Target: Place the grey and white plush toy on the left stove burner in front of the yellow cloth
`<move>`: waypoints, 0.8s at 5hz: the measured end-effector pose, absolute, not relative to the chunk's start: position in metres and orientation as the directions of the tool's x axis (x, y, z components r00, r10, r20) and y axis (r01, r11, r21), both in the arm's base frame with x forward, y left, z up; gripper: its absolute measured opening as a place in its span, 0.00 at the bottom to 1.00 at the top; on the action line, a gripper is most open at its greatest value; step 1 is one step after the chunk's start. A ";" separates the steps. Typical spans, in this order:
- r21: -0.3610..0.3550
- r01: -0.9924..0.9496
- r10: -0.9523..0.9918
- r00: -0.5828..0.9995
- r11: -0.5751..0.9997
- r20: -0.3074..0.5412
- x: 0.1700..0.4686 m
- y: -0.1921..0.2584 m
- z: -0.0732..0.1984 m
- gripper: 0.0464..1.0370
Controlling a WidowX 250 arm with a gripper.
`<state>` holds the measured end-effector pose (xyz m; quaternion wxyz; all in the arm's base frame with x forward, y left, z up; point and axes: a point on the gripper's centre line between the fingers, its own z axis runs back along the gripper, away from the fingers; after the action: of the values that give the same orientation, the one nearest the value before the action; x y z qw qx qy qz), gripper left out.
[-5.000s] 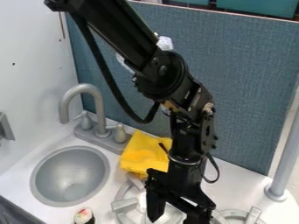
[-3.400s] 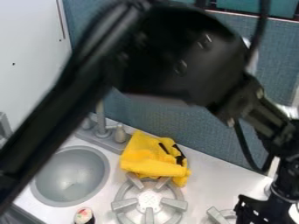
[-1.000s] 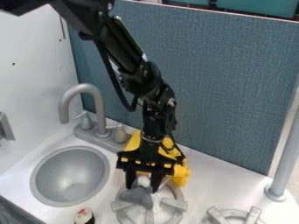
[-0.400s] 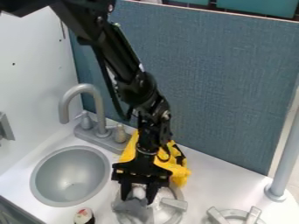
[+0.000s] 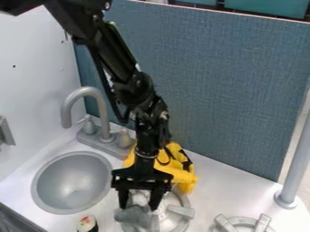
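End effector point(image 5: 139, 207) at grey object point(image 5: 137, 217), burner point(image 5: 180, 210) beneath, sink point(image 5: 71, 183) nearby

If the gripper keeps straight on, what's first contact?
The gray thing just below the gripper, then likely the burner. Depth's unclear; it may already be touching the gray thing.

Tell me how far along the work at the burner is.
The gripper already looks to be in position, down at the grey object over the left burner. Handling that object seems to be in hand; whether it is gripped, I can't tell. Getting clear of it is probably left, since the gripper is right at it.
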<state>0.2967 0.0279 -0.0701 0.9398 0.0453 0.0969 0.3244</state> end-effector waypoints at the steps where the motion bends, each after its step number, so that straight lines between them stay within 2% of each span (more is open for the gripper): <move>1: 0.115 -0.634 0.644 0.745 0.765 -0.174 0.293 0.028 -0.072 0.97; 2: 0.067 -0.648 0.650 0.745 0.759 -0.148 0.295 0.027 -0.050 0.96; 3: 0.023 -0.609 0.608 0.789 0.793 -0.090 0.288 0.019 -0.014 0.96; 4: -0.019 -0.489 0.488 0.872 0.872 -0.025 0.269 -0.010 0.017 0.96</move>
<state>0.2692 -0.0100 0.0174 0.9675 -0.0124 0.0097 0.2525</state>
